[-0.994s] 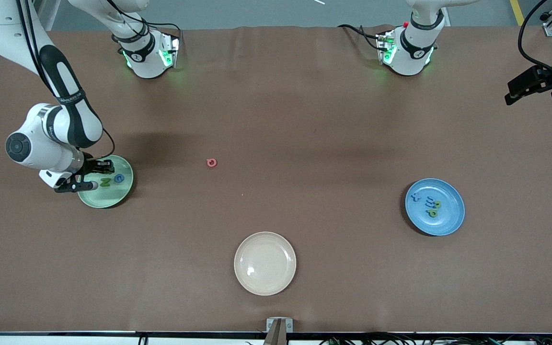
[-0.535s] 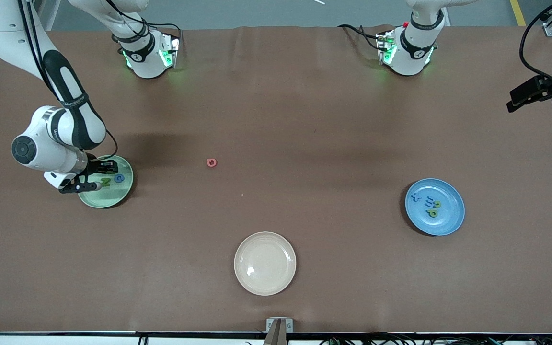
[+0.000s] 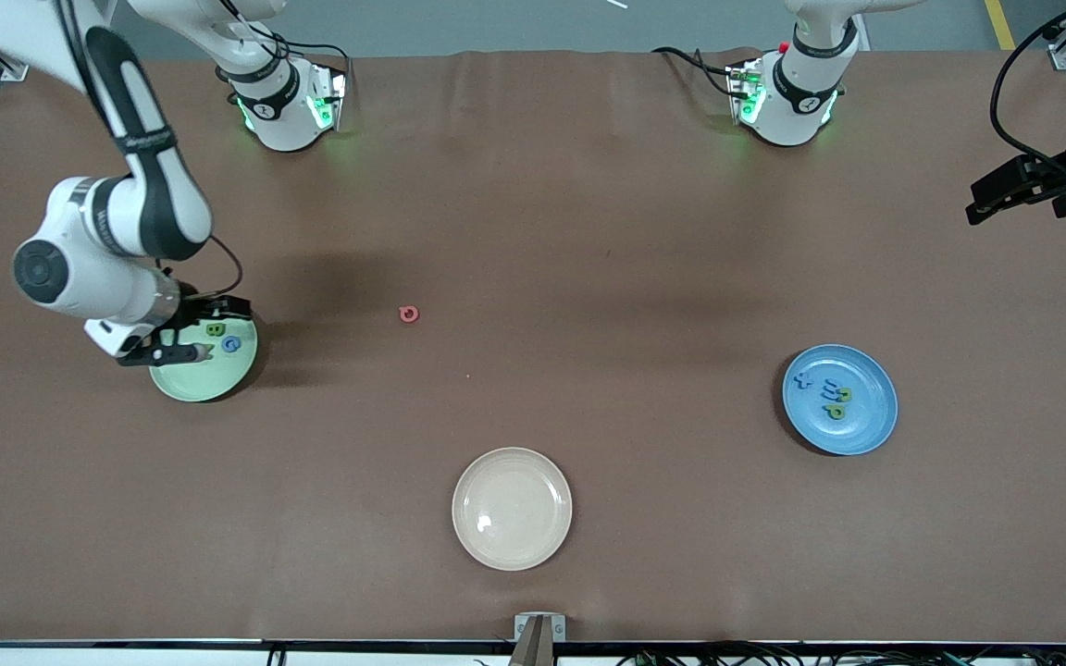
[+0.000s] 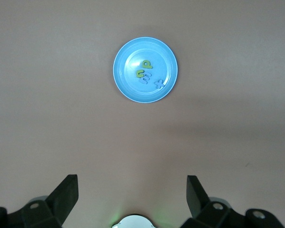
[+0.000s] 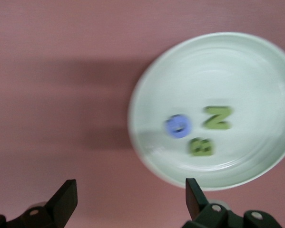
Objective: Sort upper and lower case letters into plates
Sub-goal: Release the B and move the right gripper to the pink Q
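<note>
A: What lies nearest the front camera?

B: A cream plate (image 3: 512, 508), round, shallow and glossy, with nothing on it. It sits on the table (image 3: 588, 231), which wears a matte brown cover with faint creases.

A: And the plates for sorting?

B: Two, both round and shallow, a little farther from the camera than the cream one. The blue plate (image 3: 839, 400) lies toward the left arm's end of the table. Small flat letter pieces sit bunched on it, some blue, some yellow-green; I cannot count them surely. The mint green plate (image 3: 206, 363) lies toward the right arm's end.

A: What does the green one hold?

B: Three flat, foam-like pieces, as the right wrist view shows: a green N (image 5: 218, 118), a green B (image 5: 201, 147) and a round blue letter (image 5: 178, 126), too blurred to name.

A: Anything loose?

B: One small red ring-shaped letter (image 3: 409, 314) lies alone on the cover, farther from the camera than the cream plate, between the two arms' ends.

A: The grippers?

B: The right gripper (image 3: 187, 328) hangs over the green plate's rim, its black fingers spread wide and holding nothing. The left gripper (image 3: 1005, 192) is up over the table's edge at the left arm's end, fingers wide apart too, empty. Its wrist camera looks down at the blue plate from well above.
</note>
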Action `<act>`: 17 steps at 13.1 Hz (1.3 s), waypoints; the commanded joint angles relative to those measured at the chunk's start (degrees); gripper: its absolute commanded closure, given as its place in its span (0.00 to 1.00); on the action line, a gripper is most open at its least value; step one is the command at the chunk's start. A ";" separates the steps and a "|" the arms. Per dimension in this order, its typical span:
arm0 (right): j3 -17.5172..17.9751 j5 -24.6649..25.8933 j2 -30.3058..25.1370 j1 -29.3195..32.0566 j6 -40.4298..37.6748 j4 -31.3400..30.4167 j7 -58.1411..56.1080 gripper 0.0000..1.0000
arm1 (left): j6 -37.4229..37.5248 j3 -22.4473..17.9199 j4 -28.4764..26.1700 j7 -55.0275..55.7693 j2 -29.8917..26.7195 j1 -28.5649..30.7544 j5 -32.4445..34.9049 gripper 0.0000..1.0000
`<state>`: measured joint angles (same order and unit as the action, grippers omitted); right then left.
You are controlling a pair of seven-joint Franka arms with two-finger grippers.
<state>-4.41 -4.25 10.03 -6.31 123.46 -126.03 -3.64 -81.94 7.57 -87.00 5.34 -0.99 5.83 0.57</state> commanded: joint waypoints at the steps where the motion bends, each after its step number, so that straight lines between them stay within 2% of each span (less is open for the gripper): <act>1: -0.25 0.29 -1.95 -9.12 0.11 -1.85 10.89 0.00 | -0.59 0.34 -0.63 -1.13 -0.94 0.14 -0.48 0.00; 5: -0.25 -1.99 -0.46 -20.56 5.45 -1.85 26.80 0.00 | -0.94 0.25 -2.03 -1.13 -0.76 0.41 -0.75 0.00; 11: -0.25 -2.26 6.74 -28.92 16.79 -2.55 41.85 0.00 | -3.49 -0.27 -2.47 -1.21 -0.67 0.76 -0.22 0.00; 17: -0.25 -2.26 11.58 -29.37 23.48 -3.17 42.93 0.01 | -3.67 -0.10 -3.09 -1.21 -0.76 0.67 -0.22 0.00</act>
<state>-4.29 -5.74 21.21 -35.27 145.41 -128.49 38.70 -84.75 7.38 -88.98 5.34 -0.94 6.23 0.57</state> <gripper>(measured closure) 0.000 0.000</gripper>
